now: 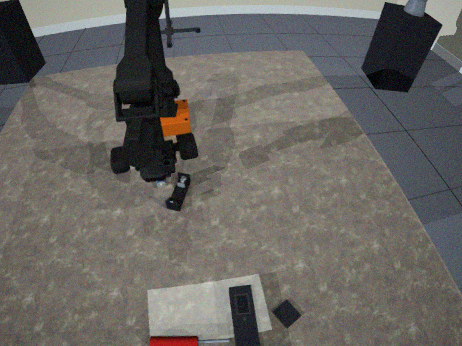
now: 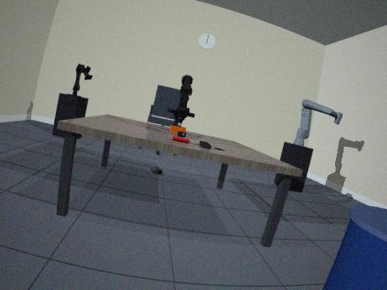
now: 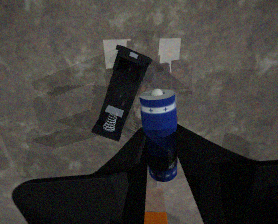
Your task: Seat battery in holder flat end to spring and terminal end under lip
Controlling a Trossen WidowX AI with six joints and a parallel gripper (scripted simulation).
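Observation:
The blue battery point(image 3: 159, 120) point(image 1: 160, 183) is between the fingers of my gripper point(image 3: 158, 130) point(image 1: 159, 177), which is shut on it. In the wrist view its terminal end, a pale nub, points up the picture with its end face showing; the flat end is hidden. The black holder point(image 3: 125, 82) point(image 1: 178, 193) lies on the table beside the battery, not touching it in the wrist view. Its coil spring point(image 3: 110, 121) is at the end nearer my gripper, its lip point(image 3: 133, 55) at the far end. The holder is empty and slanted relative to the battery.
An orange block point(image 1: 176, 123) point(image 2: 178, 129) stands behind the gripper, close to the arm. Toward the front lie a pale sheet point(image 1: 187, 308), a black remote-like object point(image 1: 245, 321), a small dark square point(image 1: 287, 313) and a red-handled screwdriver point(image 1: 173, 341) point(image 2: 181, 139).

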